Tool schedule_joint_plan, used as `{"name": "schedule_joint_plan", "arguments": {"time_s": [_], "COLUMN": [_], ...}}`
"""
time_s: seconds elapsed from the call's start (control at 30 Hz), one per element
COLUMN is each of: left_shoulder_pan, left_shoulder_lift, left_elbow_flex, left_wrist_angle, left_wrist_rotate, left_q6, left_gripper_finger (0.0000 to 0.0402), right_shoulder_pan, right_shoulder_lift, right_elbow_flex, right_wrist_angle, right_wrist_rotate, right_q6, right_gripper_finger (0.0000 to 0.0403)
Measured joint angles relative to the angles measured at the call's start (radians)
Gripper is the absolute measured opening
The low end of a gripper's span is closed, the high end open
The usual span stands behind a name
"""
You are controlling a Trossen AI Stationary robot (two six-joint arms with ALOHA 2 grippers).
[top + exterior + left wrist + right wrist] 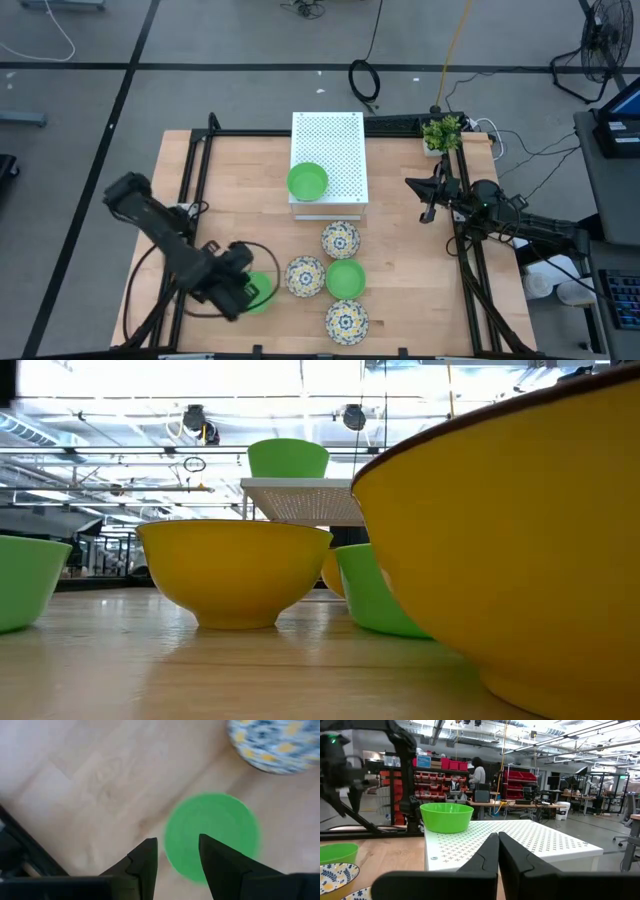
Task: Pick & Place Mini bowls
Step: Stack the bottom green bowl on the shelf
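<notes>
Six mini bowls sit on a wooden tabletop (400, 250). Toward its far edge stands a white perforated box (338, 148), and one green bowl (307, 181) rests on the box's near left corner. Both arms are next in size. Over the near left part of the tabletop, the left gripper (177, 860) hangs with its fingers parted above a second green bowl (212, 835). Near the right edge, the right gripper (498, 851) waits with its fingers pressed together, holding nothing. Near the middle of the near edge, three floral bowls (340, 239) (305, 276) (346, 320) cluster around the third green bowl (345, 279). A small potted plant (441, 133) stands at the far right corner.
</notes>
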Motion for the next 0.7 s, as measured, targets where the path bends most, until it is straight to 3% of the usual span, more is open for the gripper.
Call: {"name": "schedule_joint_plan", "arguments": {"time_s": [0.1, 0.2, 0.33, 0.57, 0.7], "left_shoulder_pan": [-0.050, -0.099, -0.136, -0.138, -0.105], "left_shoulder_lift": [-0.078, -0.144, -0.218, -0.315, -0.317], "left_elbow_flex": [0.000, -0.006, -0.095, -0.345, -0.431], "left_wrist_angle": [0.014, 0.012, 0.063, 0.417, 0.454], "left_wrist_rotate": [-0.018, -0.101, -0.139, -0.161, -0.060], "left_q6": [-0.031, -0.108, -0.249, -0.126, -0.122], "left_gripper_finger": [0.0147, 0.0147, 0.0147, 0.0147, 0.0147], "right_shoulder_pan": [0.000, 0.000, 0.000, 0.000, 0.000], "right_shoulder_lift": [0.000, 0.000, 0.000, 0.000, 0.000], "right_elbow_flex": [0.000, 0.000, 0.000, 0.000, 0.000], "right_wrist_angle": [0.000, 0.000, 0.000, 0.000, 0.000], "right_wrist_rotate": [0.000, 0.000, 0.000, 0.000, 0.000], "right_q6": [0.000, 0.000, 0.000, 0.000, 0.000], "right_gripper_finger": [0.0000, 0.0000, 0.0000, 0.0000, 0.0000]}}
